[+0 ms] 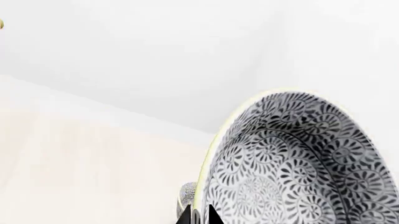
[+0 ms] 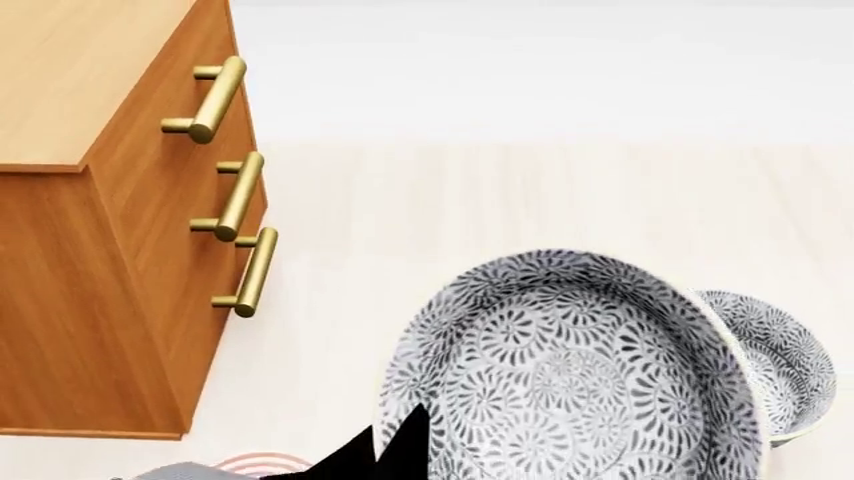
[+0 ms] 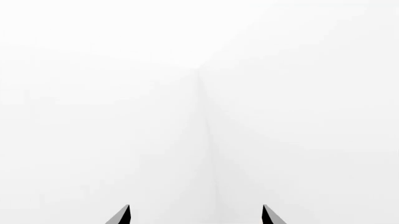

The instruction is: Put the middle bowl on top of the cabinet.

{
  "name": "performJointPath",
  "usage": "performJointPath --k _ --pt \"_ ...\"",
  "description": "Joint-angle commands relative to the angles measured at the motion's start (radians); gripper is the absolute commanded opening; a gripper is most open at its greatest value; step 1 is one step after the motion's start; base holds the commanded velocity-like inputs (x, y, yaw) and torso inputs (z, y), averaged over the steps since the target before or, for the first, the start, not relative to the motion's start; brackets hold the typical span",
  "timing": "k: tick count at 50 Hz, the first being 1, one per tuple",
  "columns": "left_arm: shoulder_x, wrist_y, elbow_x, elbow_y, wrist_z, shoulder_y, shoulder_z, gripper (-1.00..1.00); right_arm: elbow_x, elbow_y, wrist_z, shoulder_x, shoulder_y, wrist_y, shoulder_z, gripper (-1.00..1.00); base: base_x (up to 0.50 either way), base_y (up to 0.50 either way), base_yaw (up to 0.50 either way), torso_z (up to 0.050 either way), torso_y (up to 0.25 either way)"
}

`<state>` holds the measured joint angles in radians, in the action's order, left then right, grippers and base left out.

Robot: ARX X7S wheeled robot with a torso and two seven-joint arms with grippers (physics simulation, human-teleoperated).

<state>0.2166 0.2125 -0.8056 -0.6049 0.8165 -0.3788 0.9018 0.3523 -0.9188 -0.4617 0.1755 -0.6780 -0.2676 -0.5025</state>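
My left claw pinches the bowl rim, holding it tilted aloft, while my right claw gapes wide.

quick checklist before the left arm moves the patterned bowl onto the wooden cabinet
1. Left gripper pinching the deep white bowl with grey-black floral pattern at its rim: ok.
2. Bowl level: not ok, strongly tilted.
3. Flat light-wood top of the orange-brown drawer cabinet free where visible: ok; the rest is out of frame.
4. Bowl raised above cabinet top: cannot tell.
5. Right gripper open, holding nothing: ok.
6. Second patterned bowl behind it, out of the path: ok.
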Motion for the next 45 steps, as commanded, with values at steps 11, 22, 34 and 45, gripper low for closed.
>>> performJointPath --k 11,22,34,45 --pt "0.029 0.204 -0.195 -0.341 0.240 -0.306 -0.104 -1.00 -0.002 0.002 -0.002 -0.006 -0.006 -0.015 0.001 1.00 0.00 0.00 0.00 0.040 0.231" --pt "0.102 0.294 -0.480 -0.400 0.454 -0.609 -0.222 -1.00 -0.030 -0.009 -0.013 -0.014 0.001 -0.005 0.025 1.00 0.00 0.00 0.00 0.022 0.120" --pt "0.146 0.224 -0.809 -0.324 0.674 -0.879 -0.347 -1.00 -0.079 -0.036 -0.033 -0.020 0.021 0.038 0.072 1.00 0.00 0.00 0.00 0.000 0.000" --pt "0.278 0.002 -0.845 -0.052 0.754 -0.997 -0.324 -1.00 -0.114 -0.045 -0.053 -0.015 0.055 0.080 0.107 1.00 0.00 0.00 0.00 0.000 0.000"
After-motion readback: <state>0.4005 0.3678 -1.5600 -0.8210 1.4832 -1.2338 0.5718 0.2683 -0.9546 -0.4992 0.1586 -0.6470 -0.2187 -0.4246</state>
